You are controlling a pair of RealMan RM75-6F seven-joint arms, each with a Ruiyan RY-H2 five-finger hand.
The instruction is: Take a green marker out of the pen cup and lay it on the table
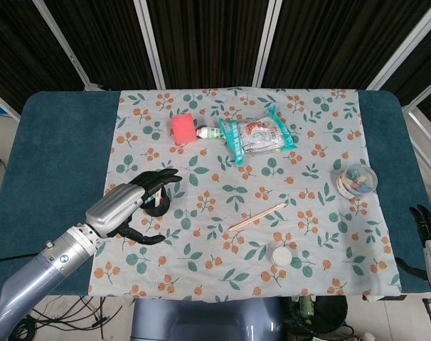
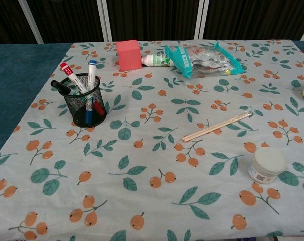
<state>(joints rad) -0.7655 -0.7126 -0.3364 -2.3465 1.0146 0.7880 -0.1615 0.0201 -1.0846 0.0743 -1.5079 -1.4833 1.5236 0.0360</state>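
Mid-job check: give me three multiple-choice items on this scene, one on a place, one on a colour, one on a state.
1. Where is the white jar?
A. Inside the pen cup
B. On the cloth, nearer the robot than the wooden sticks
C. On top of the pink block

2. Which cap colours show in the pen cup in the chest view?
A. Red, blue and black
B. Only yellow
C. Only white

3. What is the left hand doing?
A. Pressing the snack bag
B. Lying on the bare blue table top
C. Poised over the pen cup, no marker in its fingers

Answers: 1 B, the white jar stands below the wooden sticks in the chest view. 2 A, those caps rise from the pen cup. 3 C, the head view shows the left hand covering the cup, fingers empty.
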